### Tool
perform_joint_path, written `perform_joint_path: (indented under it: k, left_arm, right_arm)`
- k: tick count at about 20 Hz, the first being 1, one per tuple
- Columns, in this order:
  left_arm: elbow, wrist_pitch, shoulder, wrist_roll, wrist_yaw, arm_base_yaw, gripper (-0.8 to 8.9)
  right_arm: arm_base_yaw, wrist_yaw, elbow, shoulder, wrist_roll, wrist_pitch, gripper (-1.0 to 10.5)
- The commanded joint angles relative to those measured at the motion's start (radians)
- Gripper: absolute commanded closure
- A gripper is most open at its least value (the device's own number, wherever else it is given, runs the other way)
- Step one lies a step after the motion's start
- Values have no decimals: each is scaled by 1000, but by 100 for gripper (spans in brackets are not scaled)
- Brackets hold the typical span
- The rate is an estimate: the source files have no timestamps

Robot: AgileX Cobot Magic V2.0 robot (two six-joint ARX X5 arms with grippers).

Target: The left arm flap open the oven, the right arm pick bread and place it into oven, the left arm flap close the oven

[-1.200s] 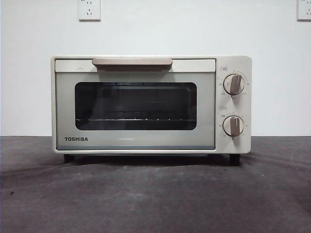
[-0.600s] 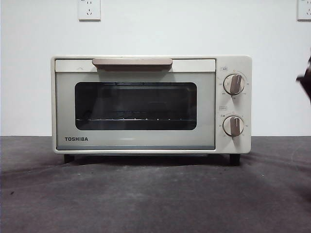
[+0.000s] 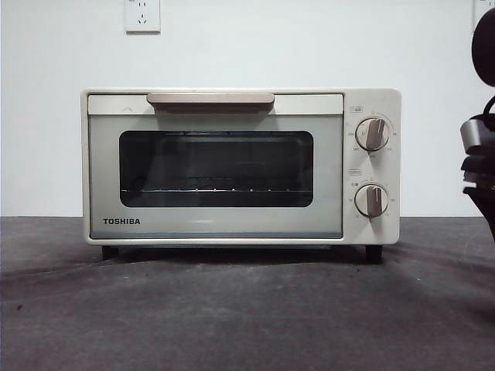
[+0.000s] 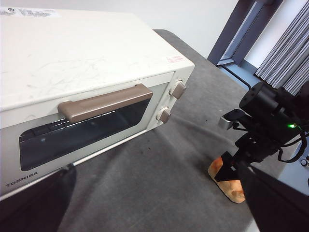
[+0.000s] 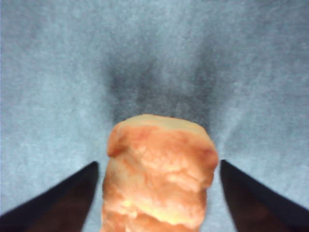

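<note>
The cream-white TOSHIBA oven (image 3: 240, 166) stands on the grey cloth with its door shut; it also shows in the left wrist view (image 4: 87, 63). The bread (image 4: 227, 182), a golden-brown chunk, lies on the cloth to the oven's right, out of the front view. My right gripper (image 5: 158, 163) is open, with one jaw on each side of the bread (image 5: 159, 179) and a narrow gap to each. It also shows in the left wrist view (image 4: 232, 170) and at the front view's right edge (image 3: 481, 166). My left gripper (image 4: 155, 166) is open and empty, raised high above the table, out of the front view.
The oven's two beige knobs (image 3: 372, 133) are on its right side. Grey cloth (image 3: 247, 309) covers the table in front of the oven. A white wall with a socket (image 3: 142, 15) stands behind. A dark frame and blinds (image 4: 285, 53) lie beyond the table's right end.
The right arm has come into the front view at the right edge and moved lower. The oven has not moved and its door stays shut.
</note>
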Motion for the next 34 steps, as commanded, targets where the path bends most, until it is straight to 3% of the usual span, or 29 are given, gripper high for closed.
perform_joint_path:
  k: [1, 3, 5, 8, 13, 15, 20, 23, 27, 34]
  left_arm:
    - [21, 8, 5, 4, -2, -4, 252]
    - [21, 8, 5, 4, -2, -4, 265]
    - [21, 7, 5, 3, -6, -4, 369]
    - [21, 0, 10, 3, -6, -4, 475]
    - [21, 12, 87, 3, -5, -4, 727]
    - [23, 46, 148, -5, -5, -6, 794]
    - [149, 77, 388, 25, -6, -35, 796]
    - [259, 77, 554, 116, -19, -75, 796]
    - [385, 76, 723, 246, -127, -133, 796]
    - [451, 82, 832, 276, -179, -161, 797]
  right_arm:
    - [6, 0, 10, 38, -33, 3, 645]
    - [6, 0, 10, 58, -42, 4, 693]
    - [5, 0, 11, 51, -43, 2, 783]
    - [6, -10, 29, -2, -42, -17, 831]
    - [6, -218, 81, -187, -46, -76, 837]
    - [6, -262, 113, -285, -47, -109, 837]
    - [6, -266, 219, -486, -61, -190, 837]
    - [6, -265, 273, -565, -61, -187, 837]
    - [6, -265, 319, -613, -60, -187, 837]
    - [6, -266, 323, -632, -56, -189, 837]
